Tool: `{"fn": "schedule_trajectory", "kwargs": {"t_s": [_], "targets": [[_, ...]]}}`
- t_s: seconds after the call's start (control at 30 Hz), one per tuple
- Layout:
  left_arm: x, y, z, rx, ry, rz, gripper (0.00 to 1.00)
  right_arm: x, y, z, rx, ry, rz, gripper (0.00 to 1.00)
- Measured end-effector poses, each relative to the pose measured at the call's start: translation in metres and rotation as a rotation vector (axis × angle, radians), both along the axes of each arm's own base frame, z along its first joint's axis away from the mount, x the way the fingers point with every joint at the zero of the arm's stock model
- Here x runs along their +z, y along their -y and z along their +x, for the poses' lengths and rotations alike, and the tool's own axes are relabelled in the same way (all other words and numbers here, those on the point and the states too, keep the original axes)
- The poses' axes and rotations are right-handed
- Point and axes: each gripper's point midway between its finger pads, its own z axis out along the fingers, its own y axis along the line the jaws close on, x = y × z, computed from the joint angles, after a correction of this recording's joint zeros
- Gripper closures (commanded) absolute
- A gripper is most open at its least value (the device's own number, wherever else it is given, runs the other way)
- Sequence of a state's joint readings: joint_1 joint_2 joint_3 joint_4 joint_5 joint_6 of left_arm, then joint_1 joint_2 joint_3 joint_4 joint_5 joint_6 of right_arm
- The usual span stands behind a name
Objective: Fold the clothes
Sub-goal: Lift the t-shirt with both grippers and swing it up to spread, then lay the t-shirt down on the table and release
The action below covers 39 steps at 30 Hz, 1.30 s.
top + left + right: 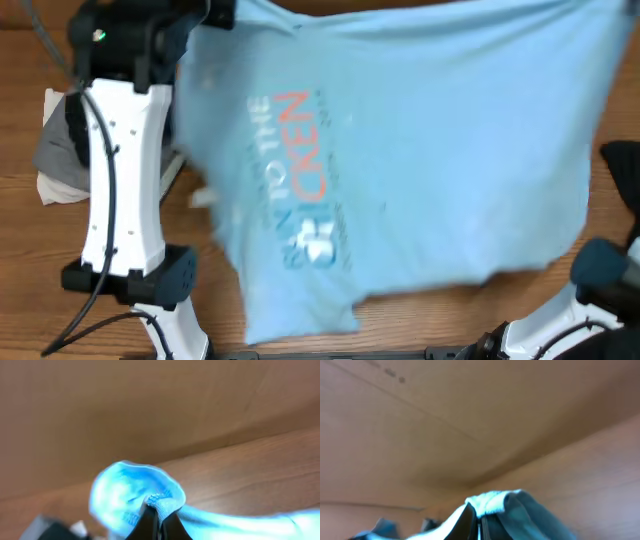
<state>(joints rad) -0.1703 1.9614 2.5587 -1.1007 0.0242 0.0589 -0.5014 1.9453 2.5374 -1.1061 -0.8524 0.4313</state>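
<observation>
A sky-blue T-shirt with white and red lettering hangs spread and blurred over most of the table, print facing up. My left gripper is shut on a ribbed blue edge of the shirt, which bunches above the dark fingers. In the overhead view the left gripper is out of frame, past the shirt's top left corner. My right gripper is shut on a pale folded hem of the shirt, with blue cloth draping to its right. The right gripper is hidden in the overhead view.
A heap of grey, white and black clothes lies at the left edge beside the white left arm. The right arm's base stands at the lower right. Brown wooden table shows along the front.
</observation>
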Motion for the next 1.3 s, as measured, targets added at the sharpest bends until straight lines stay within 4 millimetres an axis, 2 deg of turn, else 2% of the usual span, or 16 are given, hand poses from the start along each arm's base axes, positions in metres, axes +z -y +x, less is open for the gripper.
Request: {"fn": "schedule_trajectory", "kwargs": {"t_s": [0.07, 0.1, 0.13, 0.17, 0.2, 0.3, 0.37, 0.43, 0.5, 0.6, 0.73, 0.83, 0.9, 1.0, 1.17, 1.3], "targets": [[0.029, 0.002, -0.002, -0.020, 0.087, -0.006, 0.96, 0.016, 0.002, 0.006, 0.028, 0.071, 0.024, 0.96], [0.052, 0.002, -0.006, -0.027, 0.157, -0.012, 0.96, 0.025, 0.004, 0.005, 0.037, 0.103, 0.037, 0.96], [0.096, 0.001, -0.022, -0.036, 0.278, -0.024, 0.96, 0.049, 0.008, -0.005, 0.047, 0.168, 0.044, 0.96], [0.107, 0.000, -0.028, -0.038, 0.308, -0.026, 0.96, 0.055, 0.010, -0.008, 0.045, 0.182, 0.046, 0.96], [0.139, -0.003, -0.049, -0.043, 0.396, -0.030, 0.96, 0.069, 0.014, -0.018, 0.047, 0.216, 0.047, 0.96], [0.204, -0.013, -0.116, -0.052, 0.573, -0.040, 0.95, 0.097, 0.022, -0.049, 0.036, 0.258, 0.056, 0.96], [0.223, -0.019, -0.156, -0.058, 0.616, -0.041, 0.92, 0.103, 0.020, -0.064, 0.038, 0.253, 0.071, 0.96], [0.222, -0.024, -0.186, -0.064, 0.600, -0.033, 0.88, 0.101, 0.011, -0.075, 0.047, 0.218, 0.097, 0.96], [0.204, -0.027, -0.202, -0.066, 0.522, -0.020, 0.84, 0.087, 0.004, -0.081, 0.044, 0.150, 0.132, 0.96], [0.154, -0.024, -0.189, -0.073, 0.326, 0.008, 0.83, 0.044, 0.004, -0.084, -0.024, -0.021, 0.153, 0.96], [0.037, -0.016, -0.141, -0.083, -0.117, 0.065, 0.76, -0.018, 0.009, -0.081, -0.105, -0.238, 0.071, 0.93], [-0.045, -0.010, -0.104, -0.081, -0.385, 0.090, 0.79, -0.069, 0.011, -0.074, -0.125, -0.395, -0.010, 0.95], [-0.096, -0.009, -0.093, -0.077, -0.548, 0.113, 0.84, -0.108, 0.010, -0.071, -0.126, -0.517, -0.052, 0.96], [-0.159, -0.012, -0.101, -0.065, -0.767, 0.140, 0.90, -0.175, 0.012, -0.073, -0.116, -0.709, -0.103, 0.96], [-0.221, -0.013, -0.128, -0.071, -1.002, 0.148, 0.84, -0.275, 0.017, -0.090, -0.098, -0.942, -0.116, 0.94], [-0.244, 0.007, -0.128, -0.138, -1.033, 0.075, 0.71, -0.326, 0.023, -0.101, -0.106, -1.018, -0.114, 0.59]]}}
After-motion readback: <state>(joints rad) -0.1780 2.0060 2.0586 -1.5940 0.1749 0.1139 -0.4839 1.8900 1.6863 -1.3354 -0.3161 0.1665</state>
